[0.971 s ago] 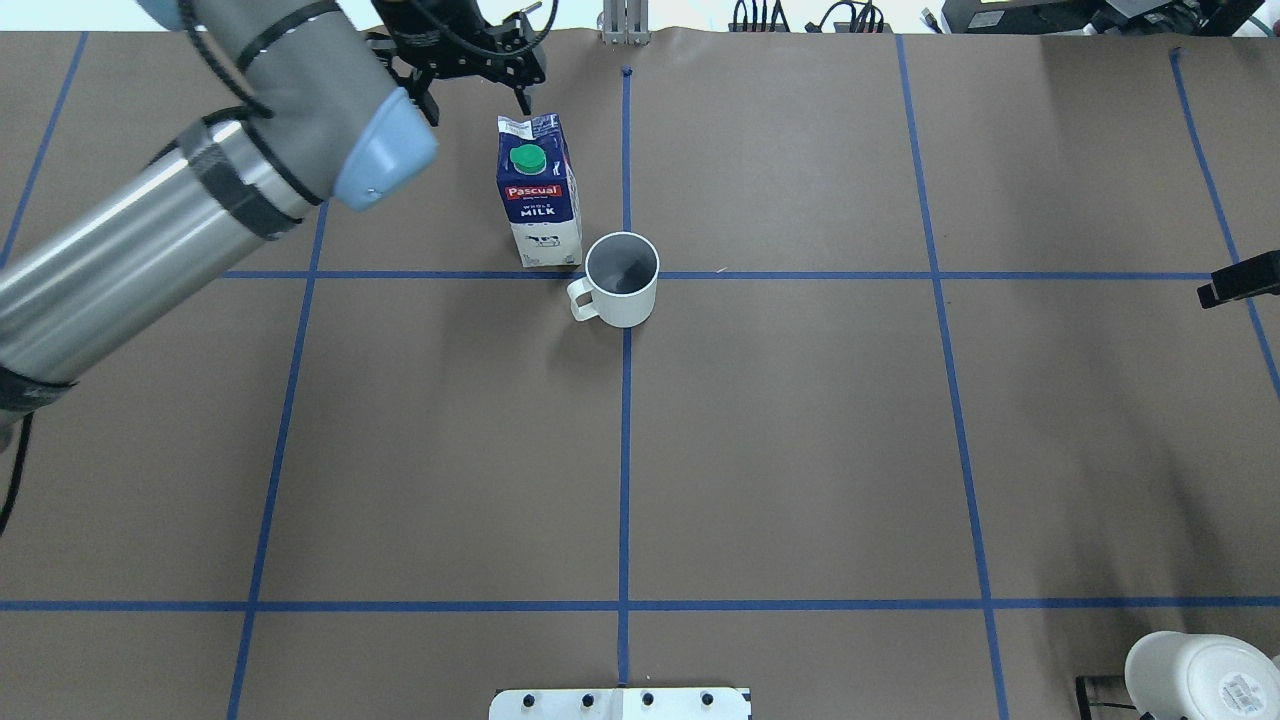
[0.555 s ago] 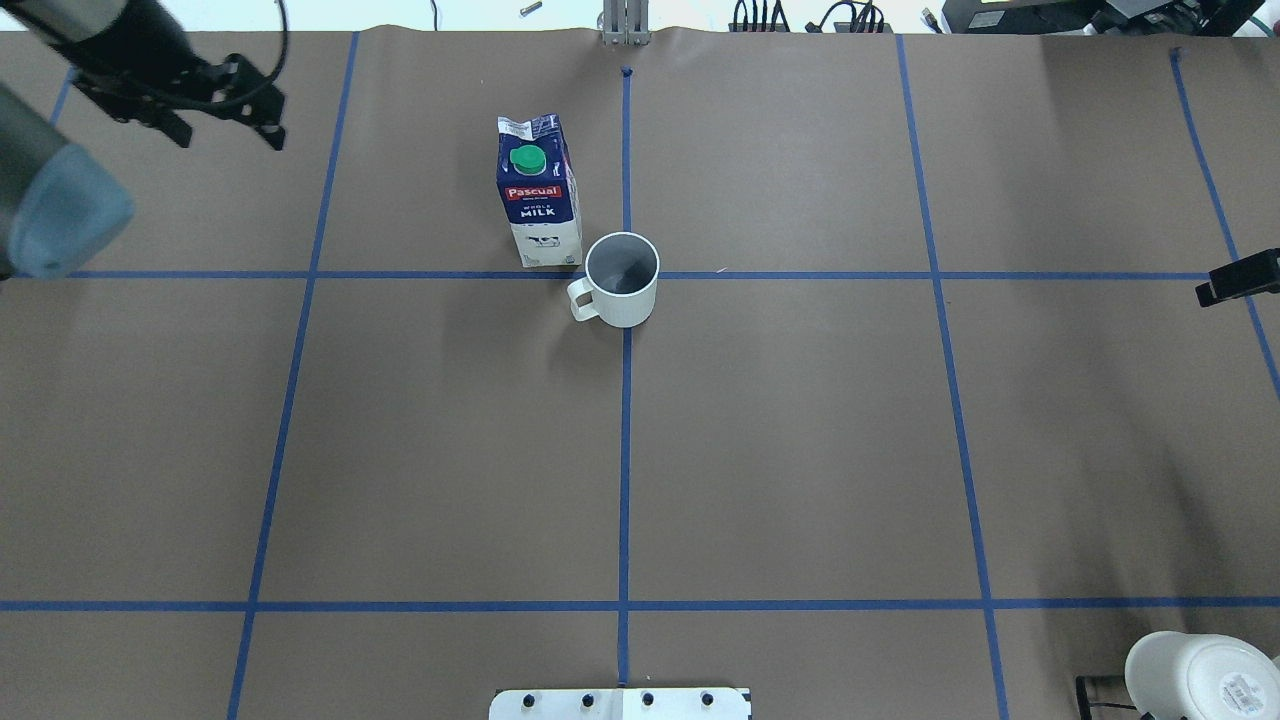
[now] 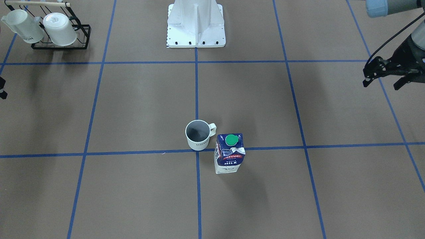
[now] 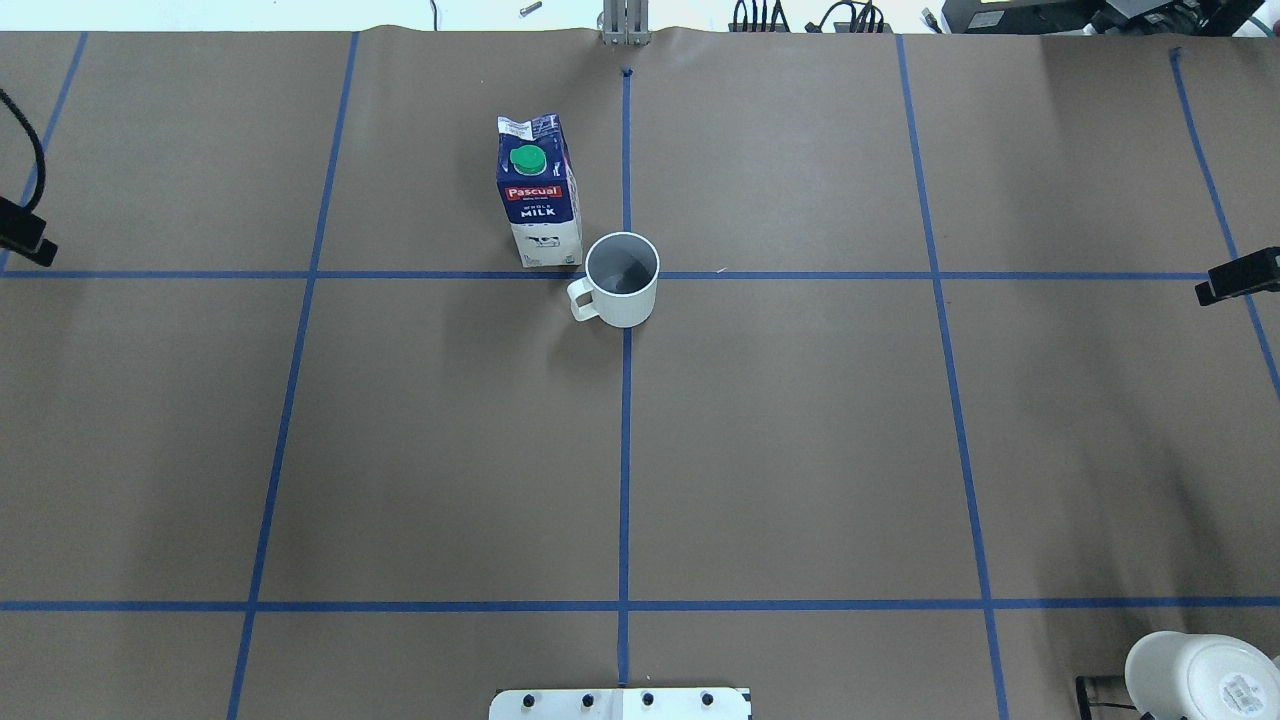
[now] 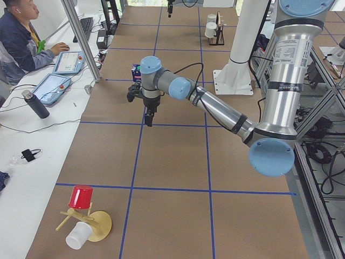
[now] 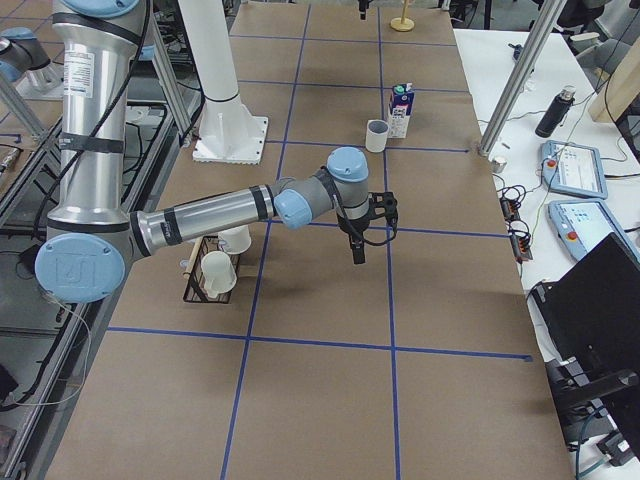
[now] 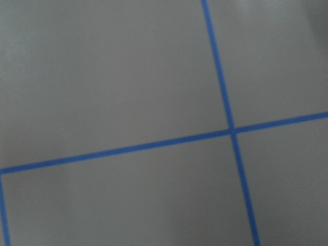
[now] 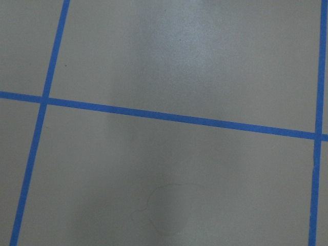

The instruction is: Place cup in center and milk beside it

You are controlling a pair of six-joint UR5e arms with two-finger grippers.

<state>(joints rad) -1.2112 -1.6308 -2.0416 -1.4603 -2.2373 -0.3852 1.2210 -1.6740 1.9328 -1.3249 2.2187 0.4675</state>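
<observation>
The cup [image 4: 622, 280], a white mug with a dark inside, stands upright on the crossing of the blue tape lines; it also shows in the front view [image 3: 198, 134]. The milk [image 4: 538, 195] carton stands upright close beside it, on my left and slightly farther out, also seen in the front view [image 3: 229, 153]. My left gripper [image 3: 381, 84] hangs open and empty far off at the table's left side. My right gripper [image 6: 358, 238] hovers over bare table at the right side; only a sliver shows in the overhead view [image 4: 1235, 280], but it is open and empty.
A black wire rack [image 3: 83, 36] with two white mugs stands near the robot base [image 3: 196, 26] on my right. A wooden stand [image 5: 99, 226] with a red and a white cup sits at the left end. An operator [image 5: 19, 32] sits at a side desk.
My left arm has swung from just behind the milk carton out to the left, nearly leaving the overhead view. Cup and milk have not moved.
</observation>
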